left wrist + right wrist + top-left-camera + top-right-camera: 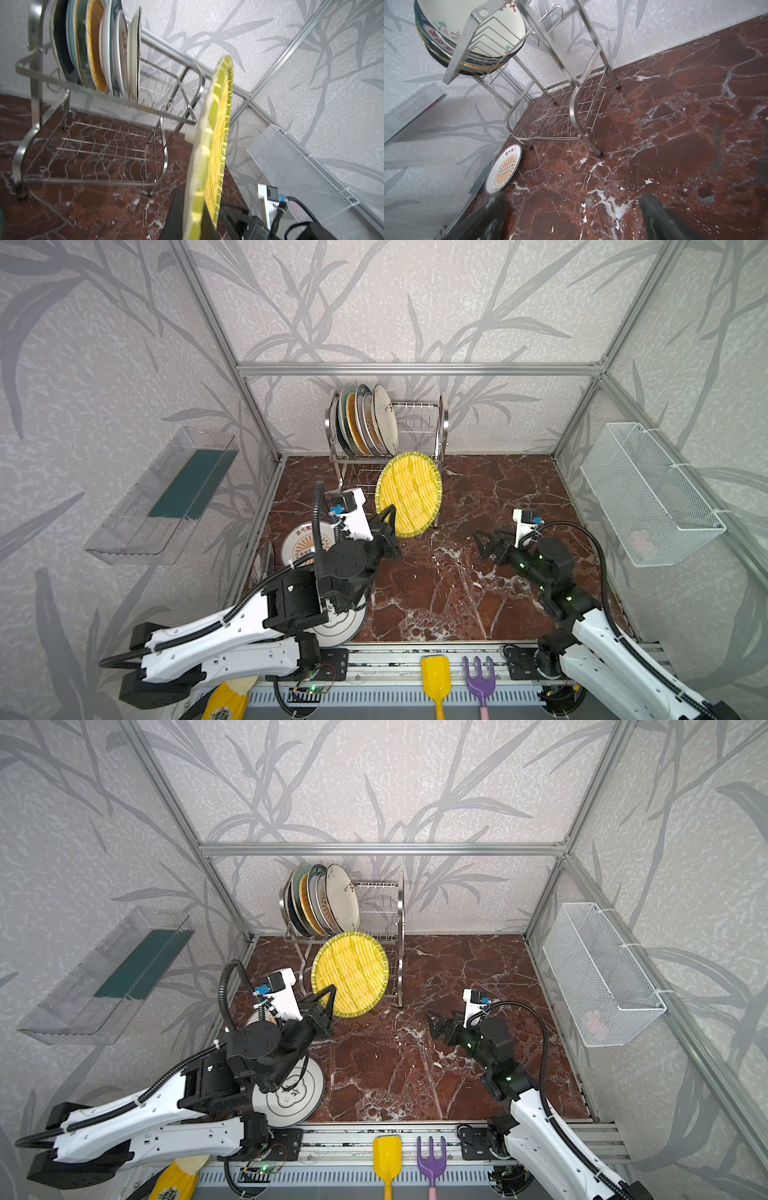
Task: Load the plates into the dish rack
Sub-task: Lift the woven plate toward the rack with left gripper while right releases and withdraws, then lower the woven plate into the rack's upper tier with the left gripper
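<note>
The left gripper [390, 515] is clamped on the lower rim of the yellow striped plate [409, 493], holding it upright on edge just in front of the dish rack [444, 423], whose upper tier carries a row of plates [384, 418] at its left end. The right gripper [481, 542] hangs over the marble table [457, 593], jaws spread wide and empty.

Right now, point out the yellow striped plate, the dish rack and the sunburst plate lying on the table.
yellow striped plate [409, 493], in a top view, centre of its face.
dish rack [35, 99], left wrist view, upright side post.
sunburst plate [505, 169], right wrist view, orange centre.
</note>
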